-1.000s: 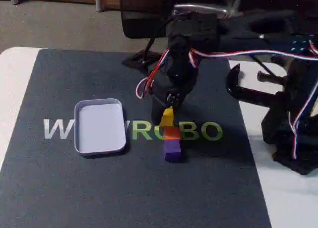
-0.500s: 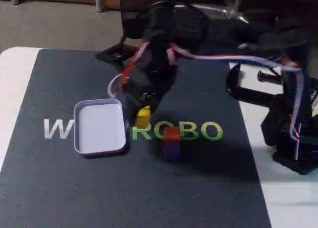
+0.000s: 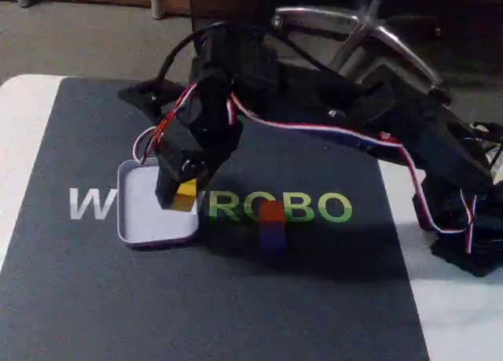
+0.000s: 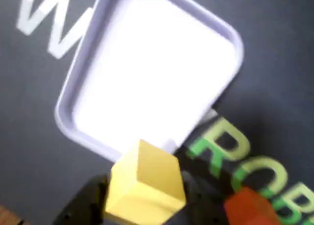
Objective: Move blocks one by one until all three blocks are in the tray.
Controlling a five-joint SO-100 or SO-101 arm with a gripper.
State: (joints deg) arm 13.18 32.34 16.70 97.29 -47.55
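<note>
Black two-finger gripper (image 3: 182,197) clamps the small matte yellow cube (image 4: 144,183) above the pale lavender shallow rectangular tray's (image 3: 130,219) three o'clock rim, likely for dropping inside; orange cube (image 3: 272,212) right behind purple cube (image 3: 272,238) waits at the tray's three o'clock.

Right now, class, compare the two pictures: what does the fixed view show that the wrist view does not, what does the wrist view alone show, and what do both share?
Fixed view alone: the black arm reaching across the dark mat, the purple block in front of the orange block, and the white tabletop.

Wrist view alone: the tray's bare floor from close above, with no block in it.

Both: the gripper shut on the yellow block, beside the tray's edge, with the mat's white and green letters beside it.
</note>
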